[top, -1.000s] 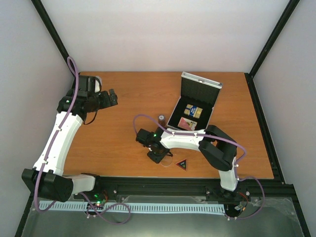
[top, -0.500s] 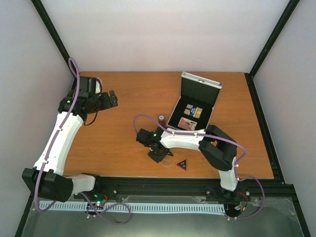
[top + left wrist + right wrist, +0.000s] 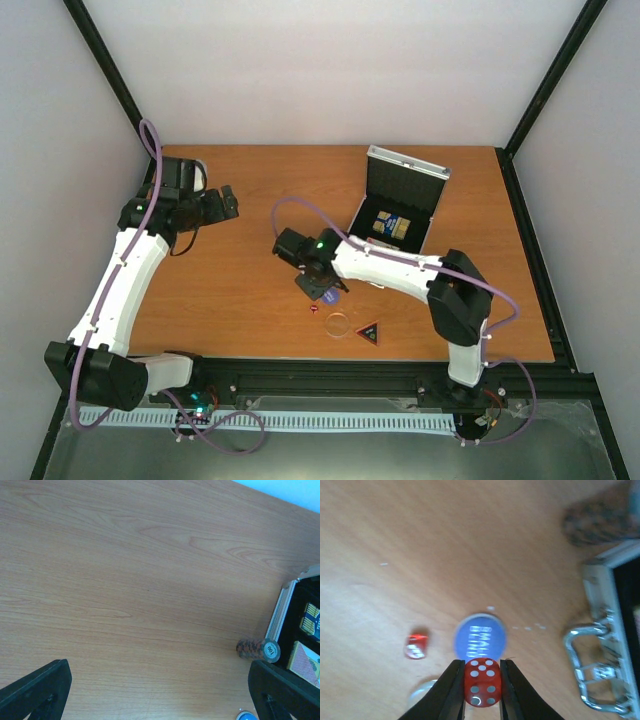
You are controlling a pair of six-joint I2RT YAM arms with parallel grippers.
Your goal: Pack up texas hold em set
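The silver case (image 3: 405, 168) stands open at the back right, with the blue-gold deck (image 3: 393, 226) on its black lining. My right gripper (image 3: 482, 690) is shut on a red die (image 3: 482, 681) and holds it above the table, just over the blue chip (image 3: 480, 636). A second red die (image 3: 416, 646) lies to its left, and the clear disc (image 3: 422, 692) in front of it. The dark cylinder (image 3: 257, 648) lies beside the case's edge (image 3: 280, 612), and the red deck (image 3: 306, 661) is inside. The black triangle (image 3: 370, 333) is near the front edge. My left gripper (image 3: 222, 203) is open and empty at the far left.
The case's metal handle (image 3: 590, 650) sticks out toward my right gripper. In the top view the blue chip (image 3: 331, 295), loose die (image 3: 313, 308) and clear disc (image 3: 340, 325) cluster left of the triangle. The right arm (image 3: 390, 265) crosses in front of the case.
My right gripper has risen and moved back from the table front with a red die, uncovering the blue chip, the other die and the clear disc. The left arm has barely moved.
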